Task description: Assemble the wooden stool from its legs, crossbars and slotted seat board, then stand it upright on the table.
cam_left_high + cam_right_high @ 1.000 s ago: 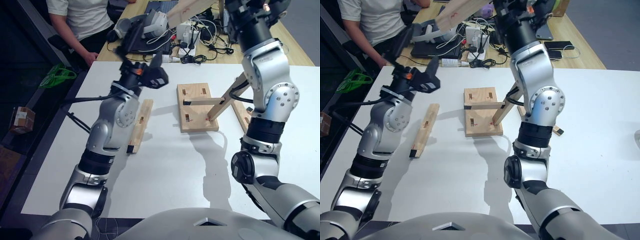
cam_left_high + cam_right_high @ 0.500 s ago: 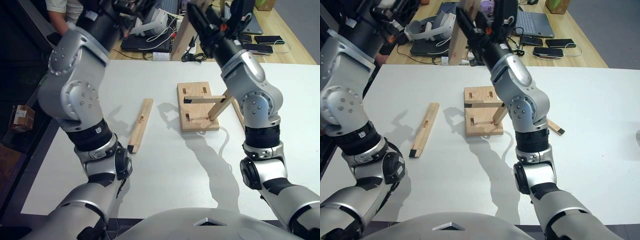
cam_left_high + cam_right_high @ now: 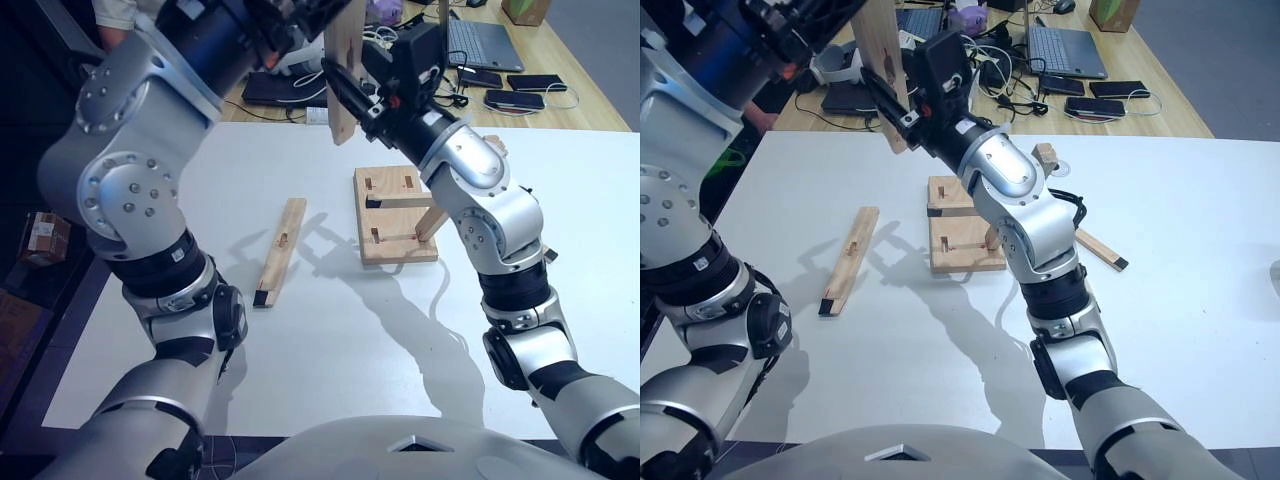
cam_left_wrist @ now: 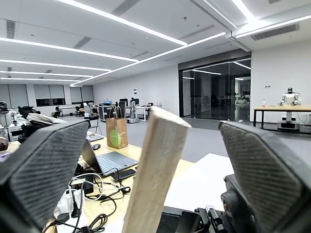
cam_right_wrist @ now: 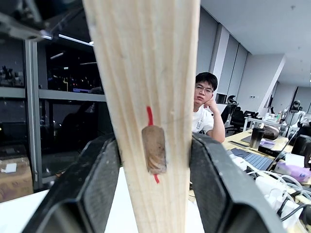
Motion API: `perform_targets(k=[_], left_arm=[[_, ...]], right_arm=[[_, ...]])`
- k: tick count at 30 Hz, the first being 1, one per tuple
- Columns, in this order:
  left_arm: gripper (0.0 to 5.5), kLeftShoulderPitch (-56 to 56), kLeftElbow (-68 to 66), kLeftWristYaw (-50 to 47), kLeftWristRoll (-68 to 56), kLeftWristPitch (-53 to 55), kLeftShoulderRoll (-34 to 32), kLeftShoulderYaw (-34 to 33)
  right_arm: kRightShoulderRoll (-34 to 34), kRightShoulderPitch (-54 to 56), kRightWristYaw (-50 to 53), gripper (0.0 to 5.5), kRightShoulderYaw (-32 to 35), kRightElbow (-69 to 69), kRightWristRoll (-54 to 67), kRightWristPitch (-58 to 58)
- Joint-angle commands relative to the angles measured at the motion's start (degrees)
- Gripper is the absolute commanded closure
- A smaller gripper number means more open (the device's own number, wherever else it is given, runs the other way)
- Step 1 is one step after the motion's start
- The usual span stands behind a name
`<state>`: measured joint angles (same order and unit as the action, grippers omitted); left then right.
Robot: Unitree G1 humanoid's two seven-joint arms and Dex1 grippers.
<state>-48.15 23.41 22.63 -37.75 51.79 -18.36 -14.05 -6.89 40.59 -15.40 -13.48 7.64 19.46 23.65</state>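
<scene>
Counter [image 3: 330, 340] carrying seat board [image 3: 393, 250], loose leg [image 3: 279, 250] lying left of it. Right tool [image 5: 152, 158] clamping raised leg [image 3: 341, 70] above far edge. Left wrist view showing left tool [image 4: 154, 133] gaping around leg top; right wrist view showing red-marked slot [image 5: 154, 145].

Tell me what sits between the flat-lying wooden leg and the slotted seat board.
Nothing: between the leg and the seat board the white table is bare, as both eye views show.

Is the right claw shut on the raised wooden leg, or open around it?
Shut. In the right wrist view, both fingers of the right claw press flat against the sides of the wooden leg.
</scene>
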Motion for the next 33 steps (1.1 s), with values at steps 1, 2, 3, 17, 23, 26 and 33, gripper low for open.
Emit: perform_targets(k=[1, 2, 3, 17, 23, 26, 33], left_arm=[[0.61, 1.7, -0.5, 0.2, 2.8, -1.9, -2.1, 4.2], [0.61, 2.0, -0.6, 0.2, 3.3, -2.5, -2.3, 5.0], [0.61, 2.2, -0.6, 0.2, 3.6, -3.0, -2.3, 5.6], [0.69, 3.8, -2.6, 1.2, 8.0, -11.5, -3.2, 8.1], [0.69, 5.2, -2.3, 2.2, 8.8, -13.1, -3.2, 8.9], [0.69, 6.0, -2.8, 1.7, 9.6, -14.0, -3.0, 9.3], [0.69, 5.6, -5.0, -1.4, 11.9, -15.5, -1.7, 9.2]], right_arm=[[-0.3, 0.2, -1.9, 3.45, -1.3, 0.7, -3.7, -2.1], [-0.2, 0.1, -2.1, 3.45, -1.4, 0.6, -4.3, -2.3], [-0.1, 0.1, -2.4, 3.45, -1.5, 0.6, -4.9, -2.5], [0.5, -0.6, -4.3, 3.45, -1.0, -0.9, -10.1, -2.0], [0.3, -0.7, -4.5, 3.45, -0.4, -1.3, -10.4, -0.9], [0.4, -0.8, -4.2, 3.45, -0.1, -1.5, -10.6, -0.4], [1.3, -1.1, -3.7, 3.45, 0.4, -1.7, -10.9, -0.1]])
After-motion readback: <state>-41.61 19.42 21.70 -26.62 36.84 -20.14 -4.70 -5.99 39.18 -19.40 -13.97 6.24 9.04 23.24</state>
